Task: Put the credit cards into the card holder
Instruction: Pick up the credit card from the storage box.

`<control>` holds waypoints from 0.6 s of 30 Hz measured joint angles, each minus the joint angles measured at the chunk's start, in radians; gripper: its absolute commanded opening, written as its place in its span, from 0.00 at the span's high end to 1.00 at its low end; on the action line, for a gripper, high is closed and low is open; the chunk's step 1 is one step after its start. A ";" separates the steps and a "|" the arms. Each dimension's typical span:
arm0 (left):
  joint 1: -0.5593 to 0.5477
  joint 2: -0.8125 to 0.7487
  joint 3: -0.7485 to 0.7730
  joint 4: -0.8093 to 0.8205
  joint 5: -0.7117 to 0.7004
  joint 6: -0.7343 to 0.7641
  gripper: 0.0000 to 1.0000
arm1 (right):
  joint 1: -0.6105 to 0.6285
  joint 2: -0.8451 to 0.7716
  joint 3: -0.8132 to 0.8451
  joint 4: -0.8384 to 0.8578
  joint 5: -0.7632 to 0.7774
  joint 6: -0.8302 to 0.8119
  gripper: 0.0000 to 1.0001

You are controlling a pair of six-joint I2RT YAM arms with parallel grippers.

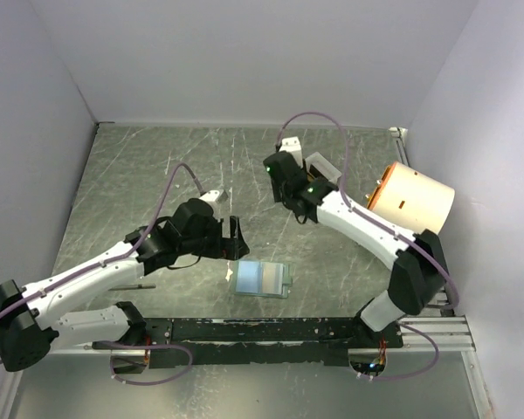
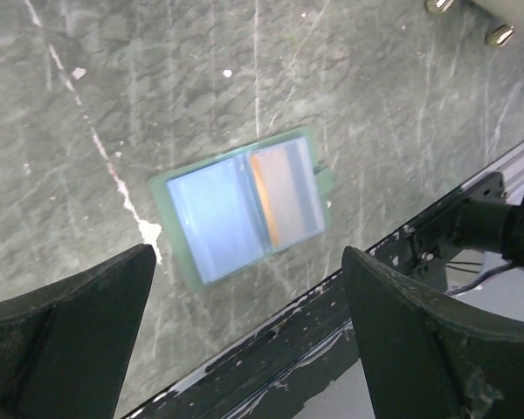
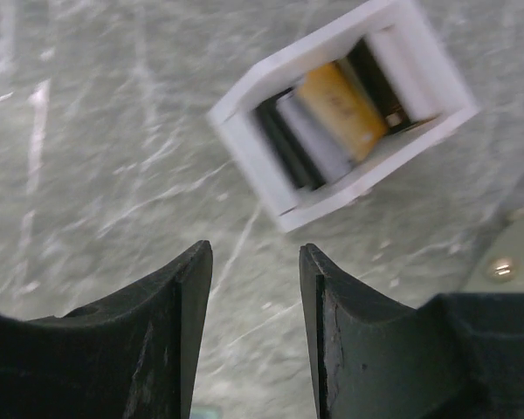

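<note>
1. Left gripper: I read its fingers as spread wide with nothing between them. From above, it hangs over the bench near the middle of the near edge, just left of the wallet and clear of it.

2. Wallet: it lies open and flat on the bench, close to the near edge at mid-width, just beyond the black rail. In the left wrist view both pale blue-grey pockets face up. A card with an orange edge sits in the pocket on the snap-tab side. I see nothing in the other pocket.

3. Right gripper: its fingers stand partly apart with a narrow gap and pinch nothing. It hovers above bare bench, short of the tray.

4. Tray: this white tray stands towards the far right corner of the bench. It holds the remaining cards on edge, side by side. I can make out a gold card and a dark card with a pale one between them. The view is blurred, so I cannot count the rest.

5. A peach cylinder sits at the right edge of the bench, beside the right arm.
</note>
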 measured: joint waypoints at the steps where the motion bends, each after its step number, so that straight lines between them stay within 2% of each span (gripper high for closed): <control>1: 0.000 -0.011 0.008 -0.029 -0.006 0.017 0.00 | -0.035 0.030 0.031 0.002 0.014 -0.035 0.55; 10: -0.001 -0.171 0.043 -0.175 -0.064 0.165 0.00 | -0.201 0.227 0.172 0.061 0.084 -0.273 0.55; 18: -0.001 -0.188 0.038 -0.207 -0.087 0.253 0.01 | -0.315 0.390 0.261 0.116 0.080 -0.414 0.56</control>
